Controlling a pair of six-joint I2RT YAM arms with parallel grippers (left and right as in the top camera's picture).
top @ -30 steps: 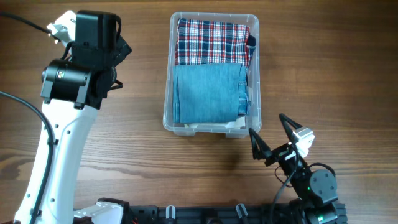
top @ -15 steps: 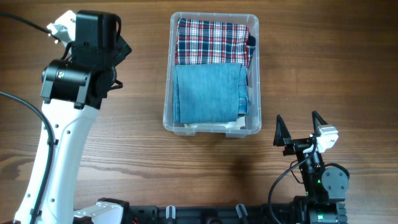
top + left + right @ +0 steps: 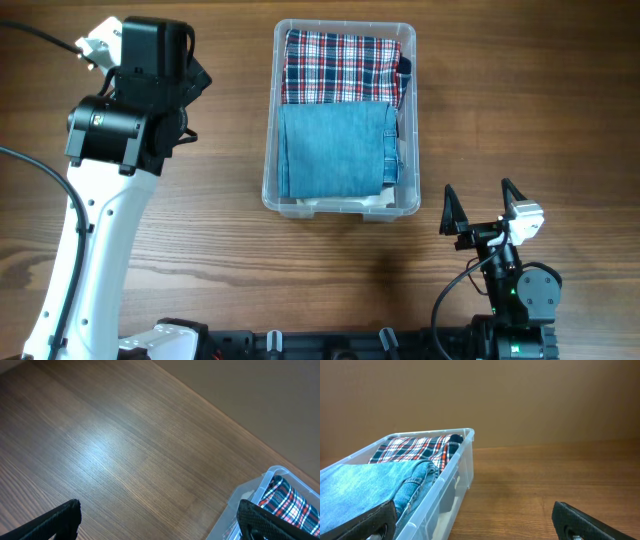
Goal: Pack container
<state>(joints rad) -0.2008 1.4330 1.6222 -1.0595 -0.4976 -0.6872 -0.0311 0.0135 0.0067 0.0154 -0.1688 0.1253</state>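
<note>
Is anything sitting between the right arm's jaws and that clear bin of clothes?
Nothing visible does. Only bare wooden table lies between the right arm's open jaws and the near corner of the container. Folded denim and a plaid cloth lie inside it.

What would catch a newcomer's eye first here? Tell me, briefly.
The clear container at the far middle of the table, packed with a folded plaid cloth behind folded denim. Next, the big white left arm on the left, and the right hand open near the container's front right corner.
</note>
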